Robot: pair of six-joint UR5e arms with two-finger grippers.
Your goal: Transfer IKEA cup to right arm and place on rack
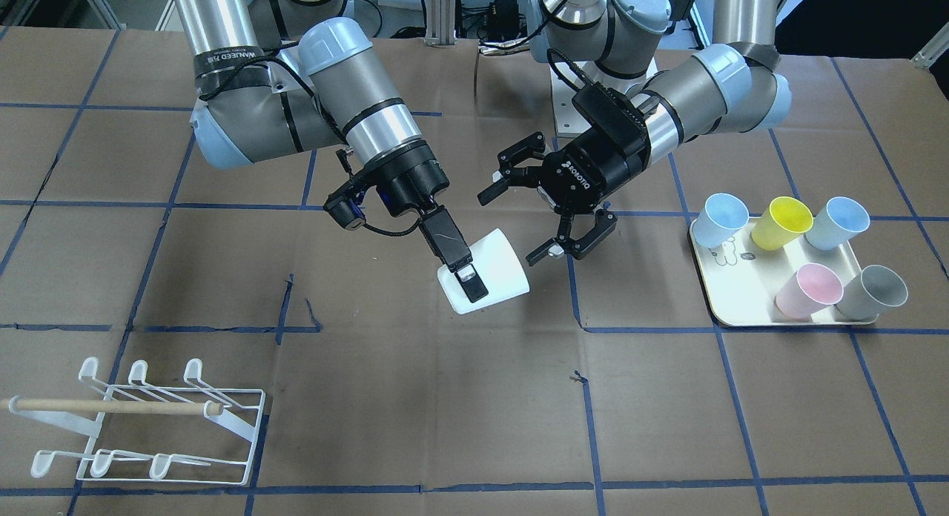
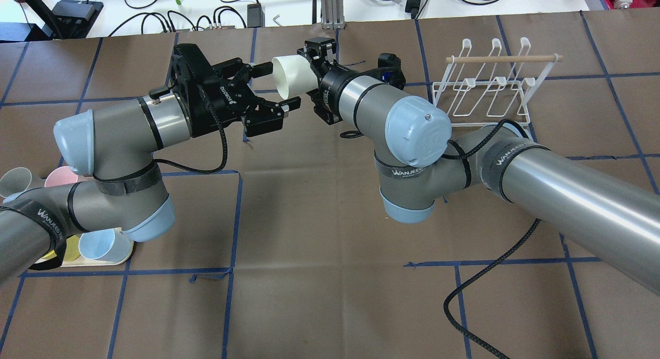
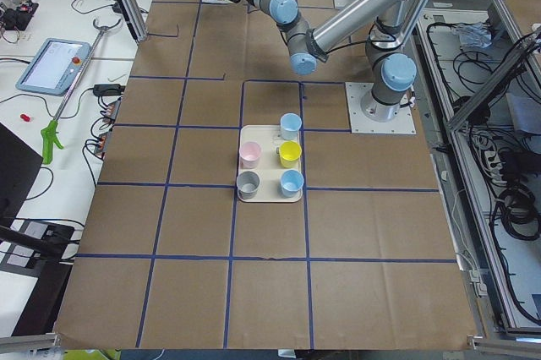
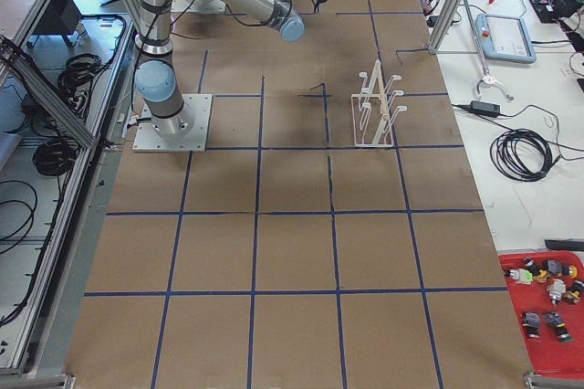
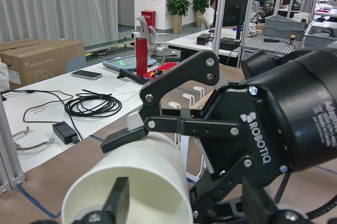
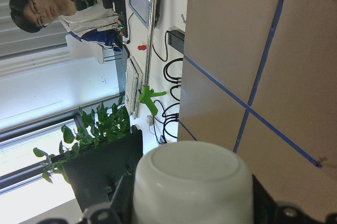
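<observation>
The white IKEA cup (image 1: 493, 268) hangs tilted above mid-table, and my right gripper (image 1: 468, 280) is shut on its base end. In the overhead view the cup (image 2: 291, 75) lies level between both arms, with the right gripper (image 2: 313, 76) at its right end. My left gripper (image 1: 510, 227), marked ROBOTIQ, stands open with its fingers spread around the cup's other end, close to it. The left wrist view shows the cup (image 5: 137, 182) before that open gripper. In the right wrist view the cup's base (image 6: 192, 182) fills the bottom. The white wire rack (image 1: 111, 406) (image 2: 502, 58) stands empty off to the robot's right.
A cream tray (image 1: 741, 286) on the robot's left holds several coloured cups, blue, yellow, pink and grey. Brown paper with blue tape lines covers the table. A black cable (image 2: 484, 281) trails under the right arm. A person (image 6: 37, 11) stands beyond the table's far edge.
</observation>
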